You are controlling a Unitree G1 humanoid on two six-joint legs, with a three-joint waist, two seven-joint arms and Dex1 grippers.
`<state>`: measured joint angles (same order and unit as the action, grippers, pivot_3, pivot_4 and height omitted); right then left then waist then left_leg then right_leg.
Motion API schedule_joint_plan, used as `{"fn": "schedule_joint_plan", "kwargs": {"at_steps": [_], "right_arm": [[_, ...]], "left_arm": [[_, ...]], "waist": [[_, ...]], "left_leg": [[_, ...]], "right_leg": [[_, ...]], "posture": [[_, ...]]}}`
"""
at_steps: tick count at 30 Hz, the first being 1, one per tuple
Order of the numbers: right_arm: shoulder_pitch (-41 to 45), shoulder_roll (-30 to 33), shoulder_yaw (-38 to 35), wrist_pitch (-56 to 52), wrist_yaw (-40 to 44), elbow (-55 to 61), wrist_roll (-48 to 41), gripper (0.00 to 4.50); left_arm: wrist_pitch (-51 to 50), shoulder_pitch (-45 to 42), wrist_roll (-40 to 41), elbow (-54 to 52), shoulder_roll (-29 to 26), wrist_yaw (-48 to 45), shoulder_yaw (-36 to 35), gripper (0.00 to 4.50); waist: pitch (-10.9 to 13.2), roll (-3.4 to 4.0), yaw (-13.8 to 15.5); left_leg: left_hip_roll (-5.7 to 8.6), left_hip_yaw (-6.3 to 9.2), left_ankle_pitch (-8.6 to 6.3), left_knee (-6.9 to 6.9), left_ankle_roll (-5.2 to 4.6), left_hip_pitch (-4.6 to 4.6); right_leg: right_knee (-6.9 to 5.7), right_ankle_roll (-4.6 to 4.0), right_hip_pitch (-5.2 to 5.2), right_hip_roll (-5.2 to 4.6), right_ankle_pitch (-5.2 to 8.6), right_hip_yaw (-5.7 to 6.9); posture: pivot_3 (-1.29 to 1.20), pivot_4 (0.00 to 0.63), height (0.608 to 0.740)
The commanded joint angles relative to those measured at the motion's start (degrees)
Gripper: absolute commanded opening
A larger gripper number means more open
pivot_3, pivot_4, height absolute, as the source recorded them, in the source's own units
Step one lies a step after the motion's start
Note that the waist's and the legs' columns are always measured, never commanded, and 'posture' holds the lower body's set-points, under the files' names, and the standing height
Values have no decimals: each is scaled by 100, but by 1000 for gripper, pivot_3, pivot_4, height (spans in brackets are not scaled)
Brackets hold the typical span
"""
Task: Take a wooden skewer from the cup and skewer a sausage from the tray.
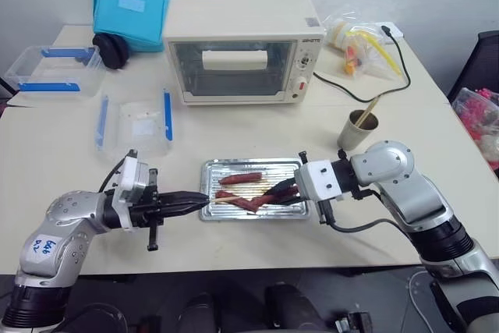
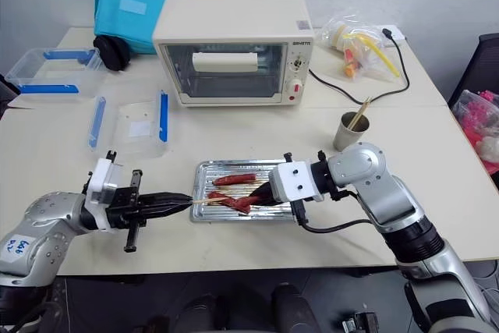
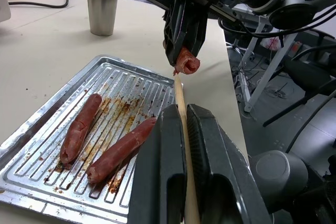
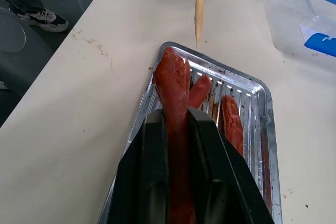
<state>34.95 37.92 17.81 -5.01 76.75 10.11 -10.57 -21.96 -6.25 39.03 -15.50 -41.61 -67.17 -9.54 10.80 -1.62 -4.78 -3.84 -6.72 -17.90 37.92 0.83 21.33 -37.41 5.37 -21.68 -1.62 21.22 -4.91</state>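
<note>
My left claw [image 3: 185, 129] is clamped on the wooden skewer [image 3: 181, 106], holding it level with its point aimed across the tray [image 1: 210, 210] toward my right claw [image 4: 176, 129]. My right claw is closed on 1 sausage [image 4: 174, 85], lifted off the ribs of the tray with its free end facing the skewer. In the right wrist view the tip hangs just off the sausage end, apart from it; in the left wrist view the tip sits right at the cut end, so contact is near at most and the sausage is not yet pierced.

The tray lies near the front edge of the desk [image 1: 62, 154], between my 2 arms, and 2 more sausages [image 3: 79, 128] rest on it. The cup [image 1: 358, 130] stands toward the right edge of the desk, behind my right arm, with another stick in it.

Step in hand, as I judge it: lining up point and sausage for the piercing. The next move calls for keeping the tip centred on the end face and pushing along the length of the sausage, with both grips firm so neither the stick nor the sausage slips sideways.
</note>
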Motion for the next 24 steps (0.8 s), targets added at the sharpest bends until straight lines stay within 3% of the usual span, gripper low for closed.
{"fn": "schedule_joint_plan", "kwargs": {"at_steps": [1,18,24], "right_arm": [[22,-23,-13,34,-12,70,-38,427],[142,-142,73,-86,-112,181,51,427],[143,-99,76,-14,-79,74,86,427]], "left_arm": [[-16,-62,96,-242,62,25,71,0],[39,-269,-161,-125,352,115,493,0],[46,-279,-122,-3,258,97,339,0]], "waist": [[0,0,0],[0,0,0],[0,0,1]], "left_leg": [[0,0,0,1,0,0],[-1,0,0,4,0,-1],[-1,0,0,6,0,-1]], "right_leg": [[0,0,0,0,0,0],[-3,0,0,2,0,-1],[-4,0,0,2,0,-1]], "posture": [[0,150,740],[0,150,740],[0,150,740]]}}
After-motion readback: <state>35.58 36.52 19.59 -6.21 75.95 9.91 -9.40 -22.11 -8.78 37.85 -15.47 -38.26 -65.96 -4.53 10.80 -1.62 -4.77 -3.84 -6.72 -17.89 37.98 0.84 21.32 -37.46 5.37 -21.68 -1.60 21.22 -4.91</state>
